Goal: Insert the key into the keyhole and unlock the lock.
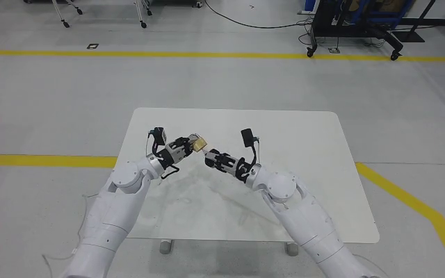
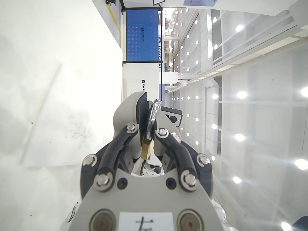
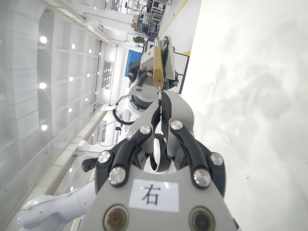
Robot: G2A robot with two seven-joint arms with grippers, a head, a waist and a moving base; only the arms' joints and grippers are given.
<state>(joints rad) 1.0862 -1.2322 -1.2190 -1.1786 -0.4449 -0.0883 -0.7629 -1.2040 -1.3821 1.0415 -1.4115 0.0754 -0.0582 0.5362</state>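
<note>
Right wrist view: my right gripper [image 3: 164, 96] is pinched shut on the key [image 3: 160, 92], with a short silver length showing past the fingertips. The blade points straight off the fingers at the lock [image 3: 157, 63]. Its tip meets the keyhole [image 3: 158, 81] in the lock's end face (how deep it sits, I cannot tell).

- Lock: brass body, long axis in line with the key and my right fingers. The keyhole end is toward me, the shackle [image 3: 156, 41] away.
- My left gripper [image 3: 147, 70] is closed on the lock from the opposite side. In the left wrist view the shackle lies between its pads and the brass body sticks out past the fingertips.
- Top view: the two grippers meet tip to tip over the middle of the white table [image 1: 292, 139], the lock just off the left fingertips. Both are held up off the surface.
- Room: the far edge and both side edges are well apart from the grippers. The near edge lies under my forearms.
- Beyond the far edge is grey floor with a yellow floor line [image 1: 208, 53] running across.
</note>
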